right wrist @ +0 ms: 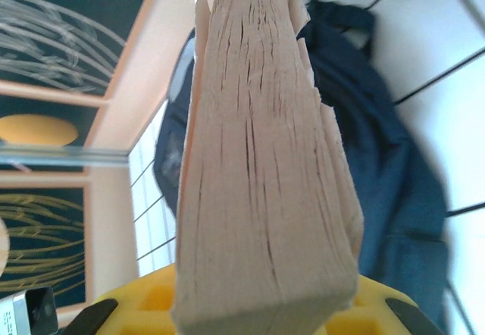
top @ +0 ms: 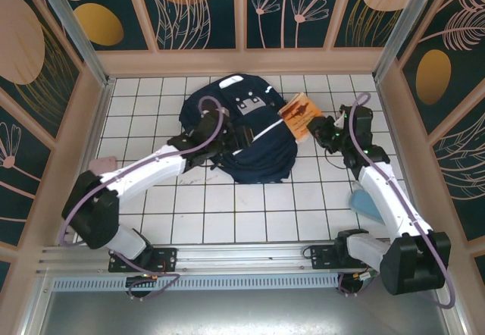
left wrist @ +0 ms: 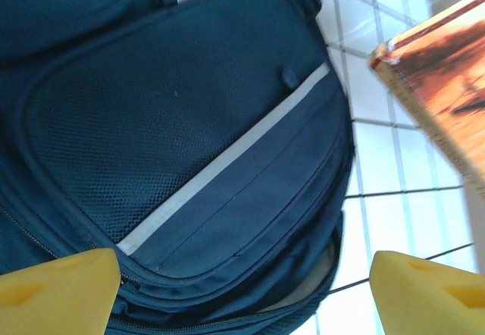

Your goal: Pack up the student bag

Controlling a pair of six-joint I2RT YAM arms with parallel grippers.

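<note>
The student bag (top: 250, 134) lies on the tabletop (top: 227, 214), in the upper middle of the top view. The left fingers (left wrist: 57, 293) stand wide open close over its front. The right fingers (right wrist: 140, 301) grip a book (top: 298, 114), which points left toward the bag, just beside it.

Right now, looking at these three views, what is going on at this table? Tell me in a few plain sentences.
Two robot arms are packing a student bag that lies on the white tiled table. The right tool is shut on an orange-covered book, held beside the bag's upper right side and not yet inside it. The left tool hangs open over the bag's front, near its white stripe, gripping nothing.
</note>
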